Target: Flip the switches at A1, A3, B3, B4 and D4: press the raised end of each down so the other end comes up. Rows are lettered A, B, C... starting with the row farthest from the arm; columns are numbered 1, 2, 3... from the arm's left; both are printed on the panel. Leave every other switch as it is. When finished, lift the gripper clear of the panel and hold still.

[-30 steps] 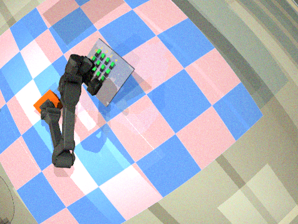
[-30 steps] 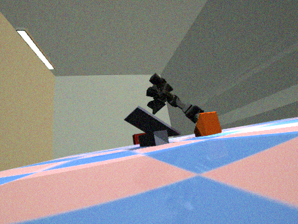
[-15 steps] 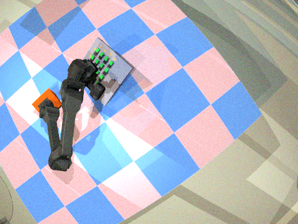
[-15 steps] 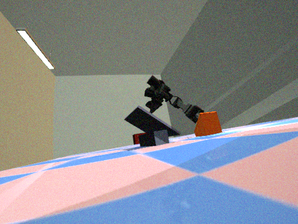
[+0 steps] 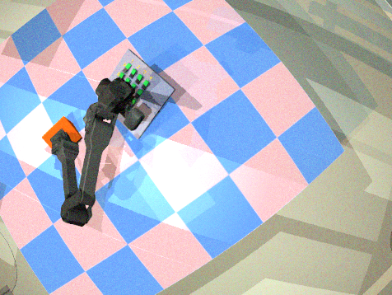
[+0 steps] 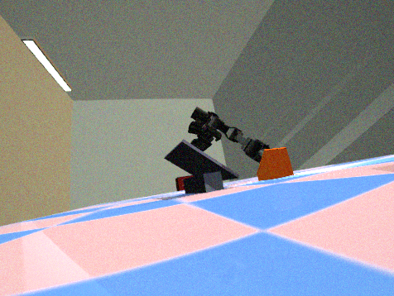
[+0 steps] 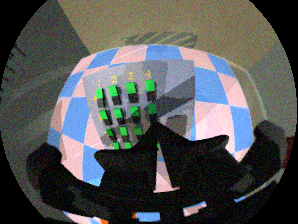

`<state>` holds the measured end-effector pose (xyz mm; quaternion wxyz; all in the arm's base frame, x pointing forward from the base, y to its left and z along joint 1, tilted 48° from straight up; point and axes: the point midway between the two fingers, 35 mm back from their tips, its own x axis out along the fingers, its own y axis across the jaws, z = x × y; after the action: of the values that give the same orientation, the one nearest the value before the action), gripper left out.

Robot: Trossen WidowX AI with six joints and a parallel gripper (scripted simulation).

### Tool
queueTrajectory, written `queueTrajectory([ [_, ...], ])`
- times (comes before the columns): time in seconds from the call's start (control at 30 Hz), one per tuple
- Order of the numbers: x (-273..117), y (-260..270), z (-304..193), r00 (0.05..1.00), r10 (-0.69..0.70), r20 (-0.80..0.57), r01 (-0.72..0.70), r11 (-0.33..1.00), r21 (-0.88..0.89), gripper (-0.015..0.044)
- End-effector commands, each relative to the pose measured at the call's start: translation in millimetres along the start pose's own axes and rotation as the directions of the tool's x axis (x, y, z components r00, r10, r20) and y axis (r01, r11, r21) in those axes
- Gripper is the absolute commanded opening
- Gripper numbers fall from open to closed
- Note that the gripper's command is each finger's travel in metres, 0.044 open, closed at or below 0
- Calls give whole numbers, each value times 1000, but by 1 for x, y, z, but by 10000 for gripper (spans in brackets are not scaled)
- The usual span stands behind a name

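Note:
The tilted grey switch panel (image 5: pixel 160 87) (image 6: pixel 194 159) (image 7: pixel 175 72) carries green-and-dark rocker switches in columns 1 to 4. In the wrist view switches A1 (image 7: pixel 100 95), A3 (image 7: pixel 131 91) and B3 (image 7: pixel 134 112) show green at their far part; B4 (image 7: pixel 152 109) shows green just beyond the fingertips. Only a green sliver shows between the fingers near D4, and C4 is hidden. Which ends are raised is hard to tell. My gripper (image 6: pixel 200 145) (image 7: pixel 156 124) is shut and empty, low over the right columns. Whether it touches a switch cannot be told.
An orange block (image 5: pixel 69 128) (image 6: pixel 275 164) stands by the arm's base. The panel rests on a dark support (image 6: pixel 194 184), with a red object (image 6: pixel 180 183) beside it. The arm covers part of the panel in the top view.

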<state>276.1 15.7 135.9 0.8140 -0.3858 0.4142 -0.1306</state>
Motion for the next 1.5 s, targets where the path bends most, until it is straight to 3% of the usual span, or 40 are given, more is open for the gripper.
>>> queueTrajectory([
  [0.0, 9, 1, -4, 1000, 2, -7, -2, 1000, -9, 0],
  [1.47, 23, 1, -4, 1000, 2, -7, -2, 1000, -9, 0],
])
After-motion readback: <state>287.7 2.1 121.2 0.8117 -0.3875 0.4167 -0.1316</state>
